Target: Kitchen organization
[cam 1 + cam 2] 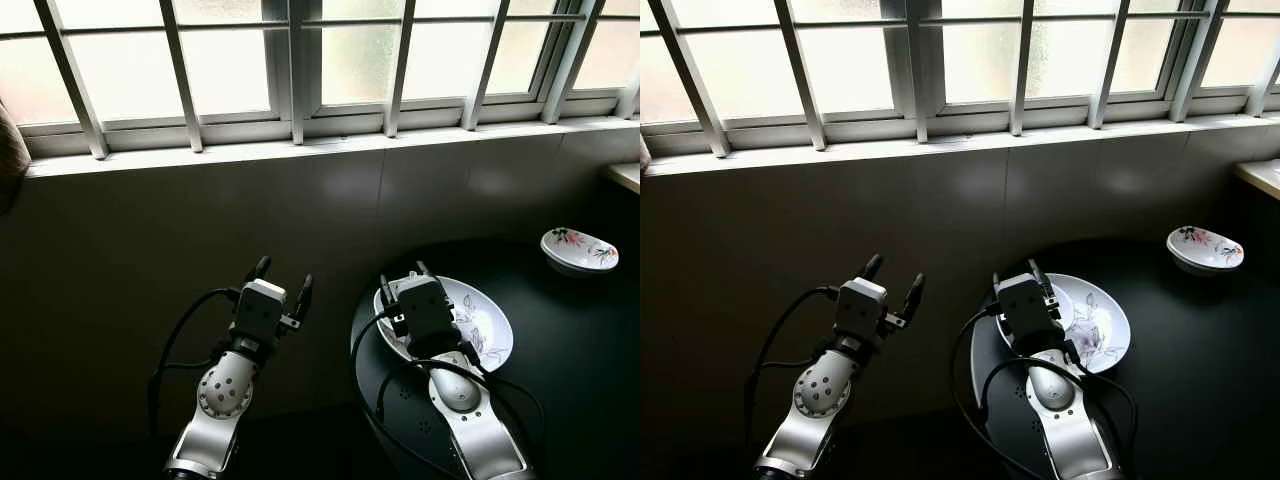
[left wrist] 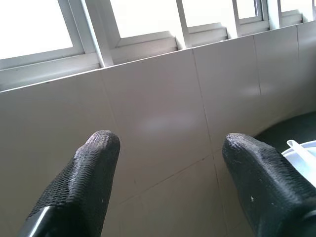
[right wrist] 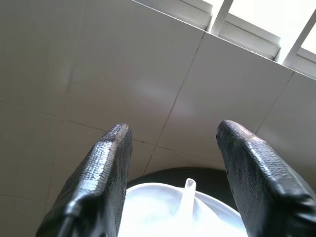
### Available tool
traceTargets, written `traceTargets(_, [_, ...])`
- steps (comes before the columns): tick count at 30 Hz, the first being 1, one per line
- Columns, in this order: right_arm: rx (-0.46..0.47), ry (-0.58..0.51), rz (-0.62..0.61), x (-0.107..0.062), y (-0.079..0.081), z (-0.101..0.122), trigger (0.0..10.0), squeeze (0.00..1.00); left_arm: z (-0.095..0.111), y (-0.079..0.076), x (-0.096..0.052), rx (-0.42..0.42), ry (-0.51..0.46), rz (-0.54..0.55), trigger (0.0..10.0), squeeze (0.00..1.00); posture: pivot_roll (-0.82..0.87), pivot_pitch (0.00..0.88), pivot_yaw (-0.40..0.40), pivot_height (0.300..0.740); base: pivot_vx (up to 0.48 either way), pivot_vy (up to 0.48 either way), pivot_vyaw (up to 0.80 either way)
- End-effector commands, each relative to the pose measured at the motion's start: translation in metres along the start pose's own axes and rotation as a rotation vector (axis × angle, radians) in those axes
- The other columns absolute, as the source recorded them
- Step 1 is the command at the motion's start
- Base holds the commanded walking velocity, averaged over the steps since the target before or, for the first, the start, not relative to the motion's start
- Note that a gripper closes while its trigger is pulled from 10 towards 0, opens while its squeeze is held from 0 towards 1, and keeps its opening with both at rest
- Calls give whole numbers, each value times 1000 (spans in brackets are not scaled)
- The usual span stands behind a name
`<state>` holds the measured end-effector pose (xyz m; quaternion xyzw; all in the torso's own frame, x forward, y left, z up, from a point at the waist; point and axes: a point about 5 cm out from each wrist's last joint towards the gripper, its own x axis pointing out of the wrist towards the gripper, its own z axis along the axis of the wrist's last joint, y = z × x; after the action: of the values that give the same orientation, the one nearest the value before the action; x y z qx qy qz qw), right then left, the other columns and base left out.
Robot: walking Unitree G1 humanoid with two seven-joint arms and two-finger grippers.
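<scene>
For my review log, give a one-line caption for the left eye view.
Right gripper open above a floral plate on the dark round table; left gripper open beside it, under the window.

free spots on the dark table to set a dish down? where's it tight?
Bare stretch of the dark table between the large plate and the small bowl, plus the near right part in front of the bowl. Tight at the table's left edge: the open right gripper hangs over the plate. The open left gripper is off the table, by the tiled wall.
</scene>
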<state>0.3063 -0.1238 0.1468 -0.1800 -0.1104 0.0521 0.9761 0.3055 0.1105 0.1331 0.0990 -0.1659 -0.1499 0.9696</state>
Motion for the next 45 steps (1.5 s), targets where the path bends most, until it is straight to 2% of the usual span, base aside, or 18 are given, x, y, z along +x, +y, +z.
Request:
traceTargets(1, [17, 23, -8, 2, -2, -3, 10000, 0, 0, 2, 0, 5, 3, 8, 10000, 0, -7, 0, 10, 740, 0, 0, 0])
traceTargets(15, [36, 55, -13, 3, -3, -7, 10000, 0, 0, 3, 1, 7, 0, 11, 10000, 0, -3, 0, 8, 740, 252, 0, 0])
traceTargets(30, [115, 195, -107, 4, -14, -24, 10000, 0, 0, 3, 0, 3, -2, 14, 10000, 0, 1, 0, 3, 740, 258, 0, 0])
traceTargets(39, [152, 237, -111, 4, -14, -29, 10000, 0, 1, 1, 0, 0, -7, 10, 10000, 0, 3, 0, 1, 740, 0, 0, 0])
traceTargets(42, [193, 310, -114, 7, -23, -38, 10000, 0, 0, 2, -1, 1, -5, 10, 10000, 0, 5, 0, 0, 740, 0, 0, 0])
traceTargets(45, [213, 349, -70, 10, -23, -44, 10000, 0, 0, 3, -1, 2, -5, 10, 10000, 0, 5, 0, 0, 740, 0, 0, 0])
